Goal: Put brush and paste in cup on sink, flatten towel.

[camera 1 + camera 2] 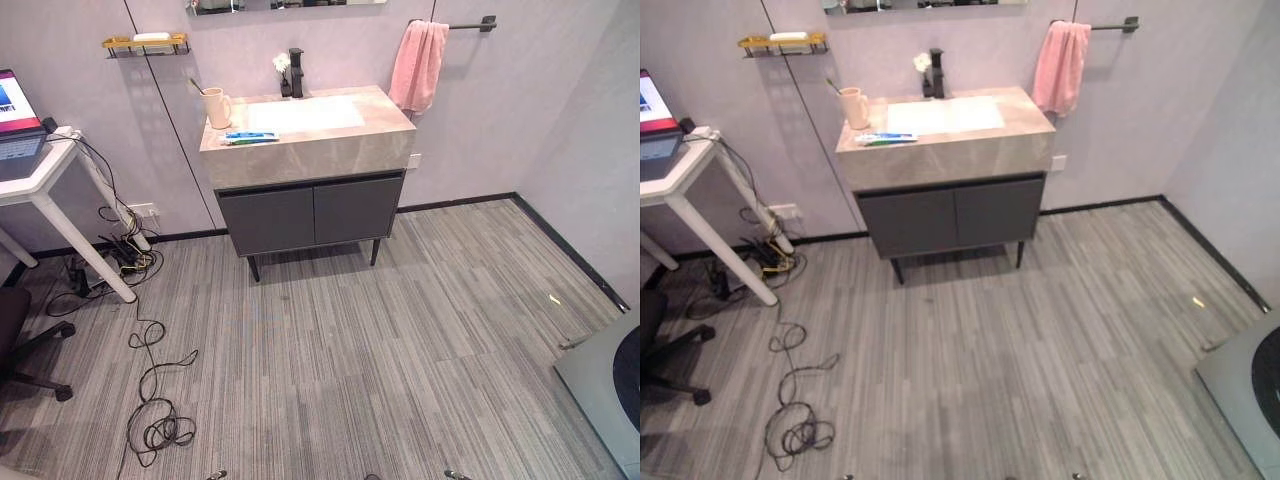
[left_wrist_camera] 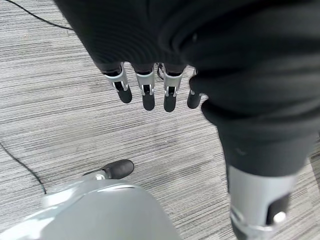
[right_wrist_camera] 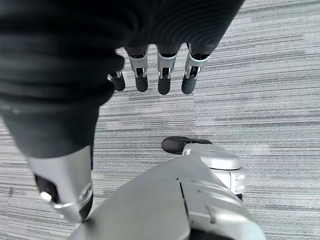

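The left hand [image 2: 150,85] hangs over the striped grey floor [image 1: 380,340] with its fingers [image 2: 148,95] straight and loose. It holds nothing. The right hand [image 3: 160,75] hangs the same way over the floor, fingers [image 3: 164,80] relaxed and open, with nothing in it.

Far from both hands, across the floor, the sink [image 1: 305,115] sits in a stone top on a dark cabinet [image 1: 310,215] against the wall. A cream cup [image 1: 217,107] stands on the sink top at its left back corner, and a brush [image 1: 196,87] already pokes out of it. The paste [image 1: 250,137] lies flat on the sink top just in front of the cup. Above the sink's right side, a pink towel [image 1: 418,65] hangs bunched on a dark bar [image 1: 470,24]. A black tap [image 1: 296,72] stands behind the sink. To the sink's left are a small gold shelf [image 1: 145,44] and a white desk [image 1: 45,175].
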You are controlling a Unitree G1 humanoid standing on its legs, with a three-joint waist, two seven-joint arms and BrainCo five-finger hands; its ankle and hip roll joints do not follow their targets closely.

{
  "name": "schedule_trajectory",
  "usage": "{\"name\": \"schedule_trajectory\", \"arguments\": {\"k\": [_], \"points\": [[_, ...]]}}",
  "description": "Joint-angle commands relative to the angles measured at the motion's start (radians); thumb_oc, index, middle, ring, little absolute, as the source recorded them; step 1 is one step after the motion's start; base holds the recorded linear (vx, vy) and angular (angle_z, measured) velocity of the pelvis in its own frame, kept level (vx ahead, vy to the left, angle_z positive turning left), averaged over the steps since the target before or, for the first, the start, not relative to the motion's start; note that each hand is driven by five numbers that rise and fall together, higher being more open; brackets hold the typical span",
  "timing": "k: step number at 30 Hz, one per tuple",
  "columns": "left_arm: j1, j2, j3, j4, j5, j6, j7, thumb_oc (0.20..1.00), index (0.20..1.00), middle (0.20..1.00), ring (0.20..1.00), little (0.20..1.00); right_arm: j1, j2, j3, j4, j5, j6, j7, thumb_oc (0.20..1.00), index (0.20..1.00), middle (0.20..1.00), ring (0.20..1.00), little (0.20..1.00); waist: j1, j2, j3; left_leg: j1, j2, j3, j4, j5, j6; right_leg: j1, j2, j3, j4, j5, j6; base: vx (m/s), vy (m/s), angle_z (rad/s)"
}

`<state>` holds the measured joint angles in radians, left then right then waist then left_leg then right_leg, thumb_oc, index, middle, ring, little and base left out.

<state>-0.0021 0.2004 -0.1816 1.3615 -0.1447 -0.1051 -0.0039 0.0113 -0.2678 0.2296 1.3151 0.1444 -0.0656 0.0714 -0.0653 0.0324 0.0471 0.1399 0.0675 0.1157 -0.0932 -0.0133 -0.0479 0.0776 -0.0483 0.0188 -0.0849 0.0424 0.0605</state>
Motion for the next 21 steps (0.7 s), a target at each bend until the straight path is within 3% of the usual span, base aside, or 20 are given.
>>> {"name": "schedule_trajectory", "arguments": {"k": [1,21], "points": [[-0.062,0.017,-0.014,0.045,0.03,-0.028,0.015,1.0,1.0,1.0,1.0,1.0,-0.047,0.026,0.044,0.057,0.012,-0.014,0.014,1.0,1.0,1.0,1.0,1.0,0.013,-0.068,-0.002,-0.017,-0.036,-0.048,0.006,-0.015,0.02,0.015,-0.074,-0.001,0.006,0.026,0.076,0.0,0.0,0.0],[-0.073,0.018,-0.028,0.063,0.061,-0.009,-0.004,1.0,1.0,1.0,1.0,1.0,-0.077,0.031,0.043,0.099,-0.029,0.016,0.018,1.0,1.0,1.0,1.0,1.0,0.038,-0.088,0.0,-0.007,-0.067,-0.06,0.006,-0.029,0.058,0.002,-0.102,-0.011,0.065,0.023,0.098,0.01,0.038,0.01]]}}
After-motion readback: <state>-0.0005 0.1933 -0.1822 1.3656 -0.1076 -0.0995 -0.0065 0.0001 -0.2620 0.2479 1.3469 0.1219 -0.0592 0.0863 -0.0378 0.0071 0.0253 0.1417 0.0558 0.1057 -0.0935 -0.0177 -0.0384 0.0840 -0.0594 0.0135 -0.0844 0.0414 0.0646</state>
